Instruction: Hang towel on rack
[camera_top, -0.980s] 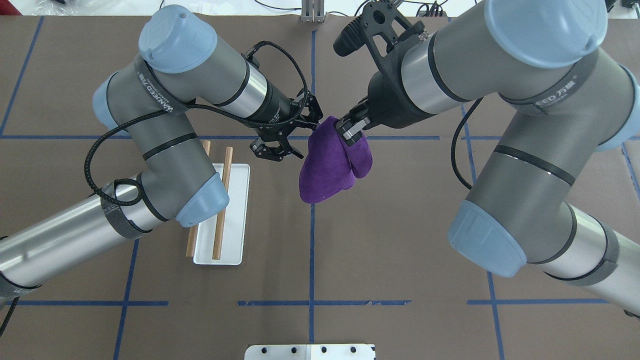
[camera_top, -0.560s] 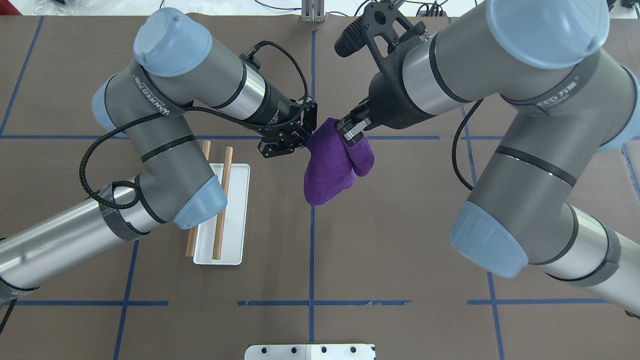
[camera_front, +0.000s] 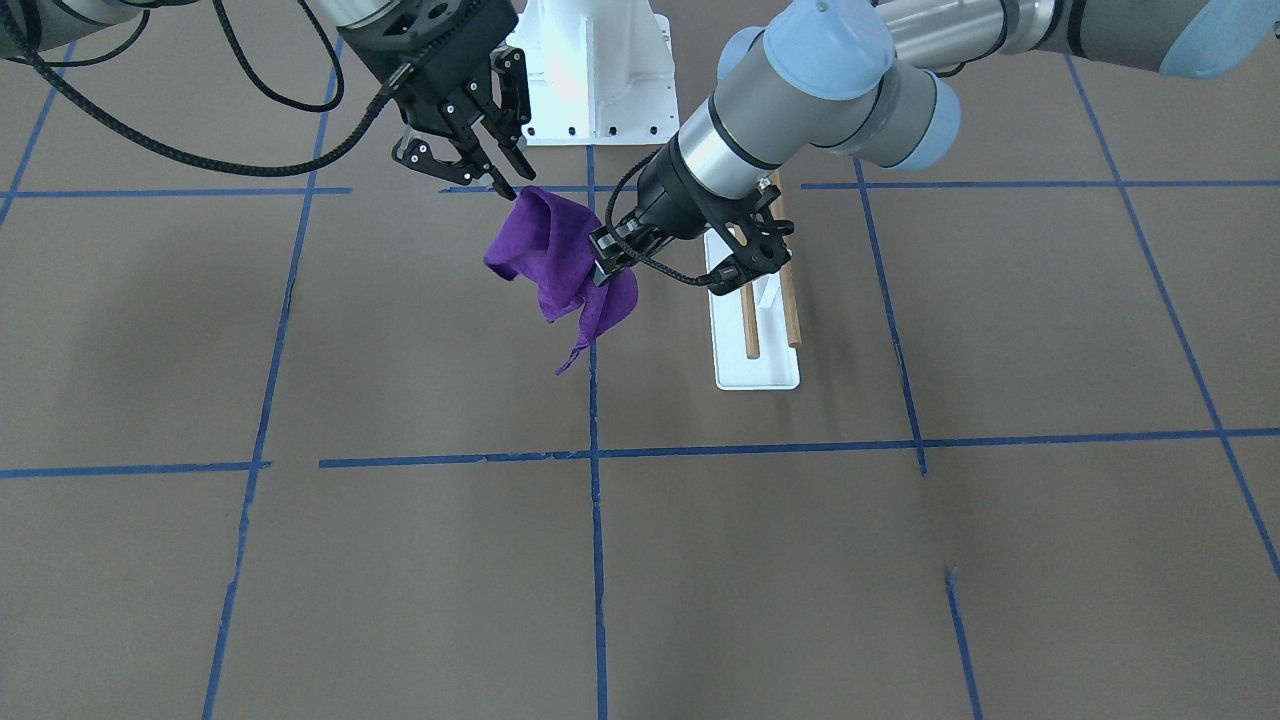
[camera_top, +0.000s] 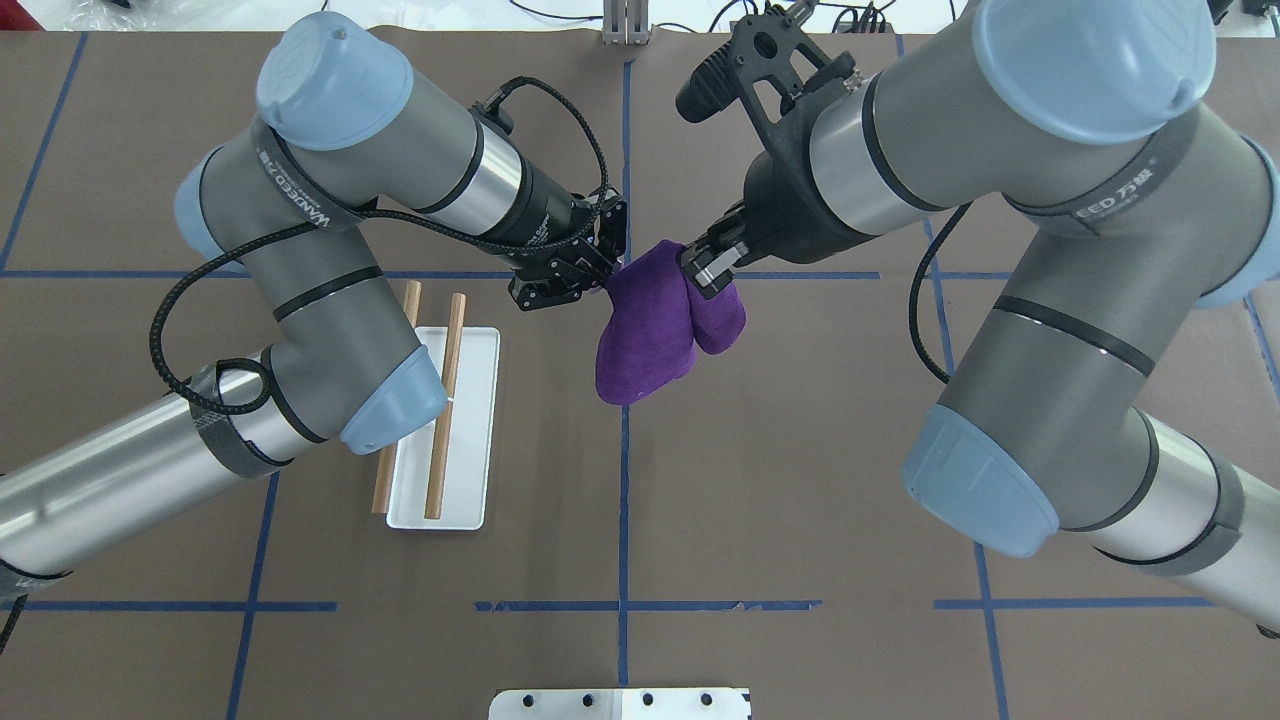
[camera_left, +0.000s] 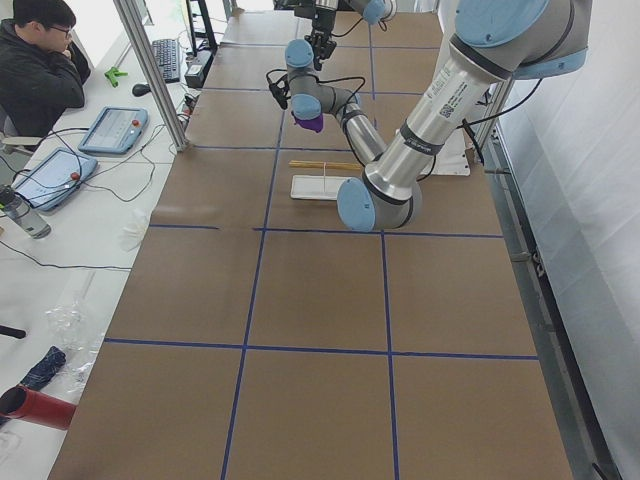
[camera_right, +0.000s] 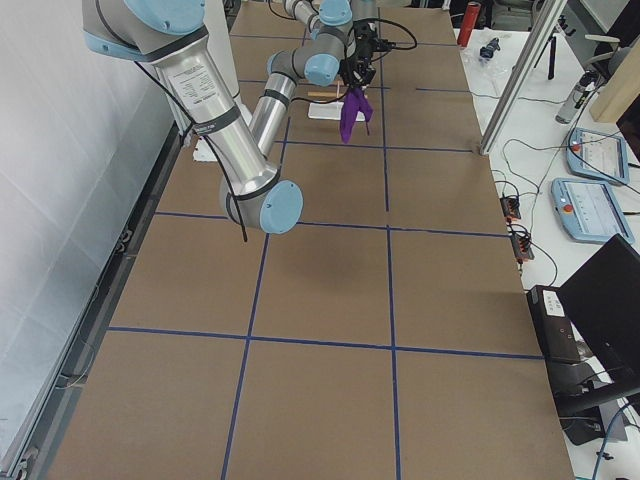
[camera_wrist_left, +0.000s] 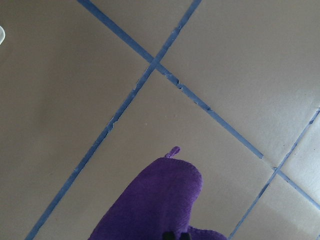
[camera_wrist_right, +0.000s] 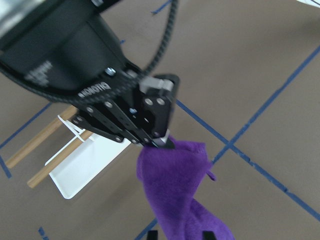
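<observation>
In the overhead view, the rack (camera_top: 476, 420) stands on the brown table (camera_top: 800, 500) at about 8 o'clock from the towel (camera_top: 645, 335). Its white base lies flat, with two wooden dowels (camera_top: 446, 400) running parallel above it. The elbow of the left arm (camera_top: 330, 335) covers part of the rack. The towel does not touch the rack.

The left gripper (camera_top: 606, 280) meets the towel at its 11 o'clock edge. The right wrist view shows its jaws drawn together on a top corner of the cloth, pinching it.

The deep-purple towel is bunched and hangs in the air between the two grippers, off the table, over a blue tape line. In the front-facing view a thin thread (camera_front: 572, 358) dangles from its lower end at 6 o'clock. A white bolted pedestal (camera_top: 620, 703) sits at the table's edge, at 6 o'clock from the towel in the overhead view and well apart from it.

The right gripper (camera_top: 706, 277) comes in at the towel's 1 o'clock. Its jaws are starting to open on the upper fold of the cloth, which drapes down on either side of them.
</observation>
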